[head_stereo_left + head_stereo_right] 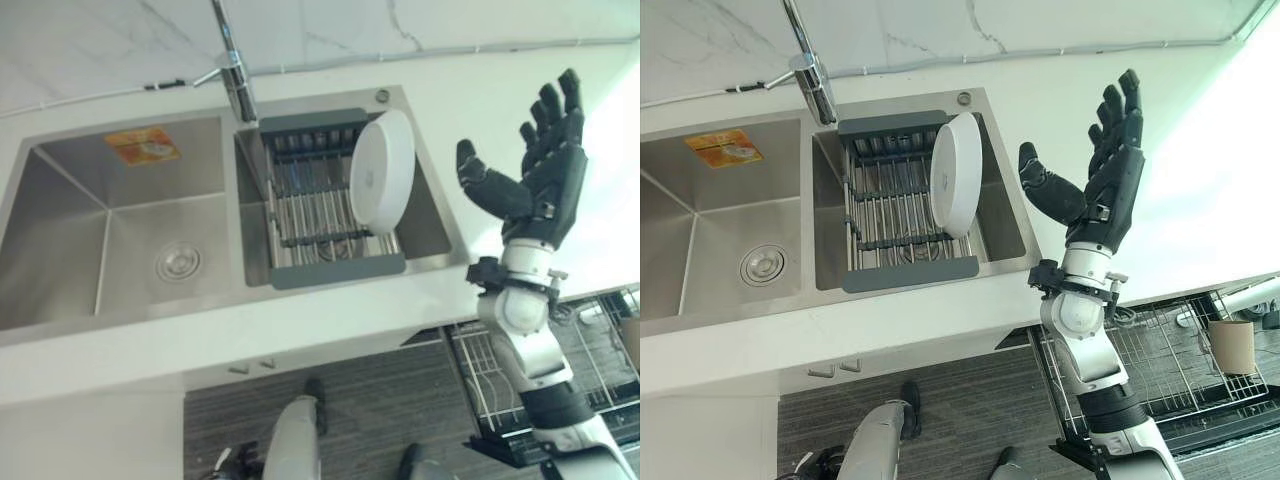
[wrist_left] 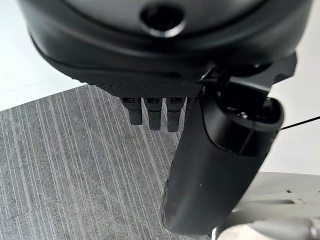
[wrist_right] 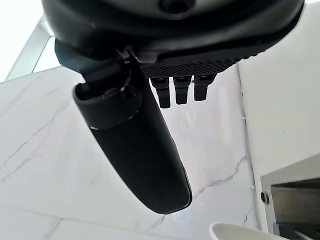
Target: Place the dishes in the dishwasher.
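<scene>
The white plate (image 1: 382,172) stands on edge in the grey drying rack (image 1: 330,268) set in the sink's smaller basin (image 1: 432,230), leaning against the rack's rim so it can drain and be taken by its edge. The right hand (image 1: 535,170) hangs just beside it, over the surface (image 1: 600,130), fingers straight and spread with the thumb turned toward the plate; it holds nothing and looks ready to reach in. Below the right forearm, the dishwasher's wire basket (image 1: 1170,370) is pulled out, probably to receive the plate. The left hand (image 2: 150,107) hangs over the floor, fingers relaxed.
</scene>
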Robot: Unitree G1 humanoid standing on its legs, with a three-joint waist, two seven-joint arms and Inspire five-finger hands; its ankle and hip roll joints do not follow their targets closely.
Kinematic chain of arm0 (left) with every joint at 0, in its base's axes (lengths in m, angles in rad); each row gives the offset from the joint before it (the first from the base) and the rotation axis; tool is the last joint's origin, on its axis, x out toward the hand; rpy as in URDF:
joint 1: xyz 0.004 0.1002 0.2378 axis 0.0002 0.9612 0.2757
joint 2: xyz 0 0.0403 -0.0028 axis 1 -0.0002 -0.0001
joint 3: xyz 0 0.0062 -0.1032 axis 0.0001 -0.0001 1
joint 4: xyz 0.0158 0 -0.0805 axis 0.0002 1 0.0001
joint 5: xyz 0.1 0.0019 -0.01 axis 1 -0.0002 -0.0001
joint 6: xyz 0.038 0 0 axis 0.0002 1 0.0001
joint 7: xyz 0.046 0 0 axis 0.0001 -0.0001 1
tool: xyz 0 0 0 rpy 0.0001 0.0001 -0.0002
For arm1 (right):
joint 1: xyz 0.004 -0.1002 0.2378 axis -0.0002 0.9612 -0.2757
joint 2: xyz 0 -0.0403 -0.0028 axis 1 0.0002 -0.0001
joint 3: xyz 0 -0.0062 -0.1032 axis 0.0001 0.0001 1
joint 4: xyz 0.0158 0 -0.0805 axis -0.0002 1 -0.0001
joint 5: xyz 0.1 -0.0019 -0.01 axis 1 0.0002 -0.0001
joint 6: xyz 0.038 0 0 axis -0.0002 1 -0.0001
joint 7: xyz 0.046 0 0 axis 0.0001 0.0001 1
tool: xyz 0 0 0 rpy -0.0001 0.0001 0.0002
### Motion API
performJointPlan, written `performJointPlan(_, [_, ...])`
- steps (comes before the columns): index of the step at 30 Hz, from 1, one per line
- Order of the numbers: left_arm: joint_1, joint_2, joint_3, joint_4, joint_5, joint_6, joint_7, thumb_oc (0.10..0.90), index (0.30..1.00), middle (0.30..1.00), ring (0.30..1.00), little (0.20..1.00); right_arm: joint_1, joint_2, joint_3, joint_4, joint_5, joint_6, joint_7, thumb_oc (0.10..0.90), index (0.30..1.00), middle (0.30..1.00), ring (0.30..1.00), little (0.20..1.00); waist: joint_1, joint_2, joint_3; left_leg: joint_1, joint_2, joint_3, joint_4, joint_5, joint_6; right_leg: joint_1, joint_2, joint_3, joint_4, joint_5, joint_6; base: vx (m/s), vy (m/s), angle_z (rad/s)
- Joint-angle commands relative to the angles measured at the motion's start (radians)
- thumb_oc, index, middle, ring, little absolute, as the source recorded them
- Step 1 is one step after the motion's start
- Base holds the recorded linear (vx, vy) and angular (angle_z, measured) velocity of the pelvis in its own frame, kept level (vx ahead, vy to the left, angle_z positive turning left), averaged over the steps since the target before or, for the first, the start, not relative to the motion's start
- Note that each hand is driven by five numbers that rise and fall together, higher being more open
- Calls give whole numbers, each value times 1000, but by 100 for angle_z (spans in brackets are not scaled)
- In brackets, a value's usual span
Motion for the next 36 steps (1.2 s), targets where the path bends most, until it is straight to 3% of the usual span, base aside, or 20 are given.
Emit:
performJointPlan(1, [26, 42, -25, 30, 16, -3, 16, 800, 900, 900, 900, 900, -62, -30, -41, -84, 43, -58, 69, 800, 900, 900, 900, 900, 5, 17, -33, 13, 34, -74, -120, 44, -107, -10, -13, 17, 74, -17, 9, 0, 0, 0])
performJointPlan(10, [31, 35, -28, 48, 4, 14, 7, 800, 900, 900, 900, 900, -63, 11, -20, -113, 52, -101, 55, 800, 900, 900, 900, 900, 7, 19, -34, 19, 34, -77, -120, 41, -107, -7, -13, 12, 74, -15, 8, 0, 0, 0])
performJointPlan(36, [33, 27, -30, 76, 9, 36, 19, 800, 900, 900, 900, 900, -35, 44, 35, -102, 89, -46, 96, 800, 900, 900, 900, 900, 5, 21, -39, 23, 43, -75, -120, 41, -111, -5, -9, 5, 74, -19, 3, 0, 0, 0])
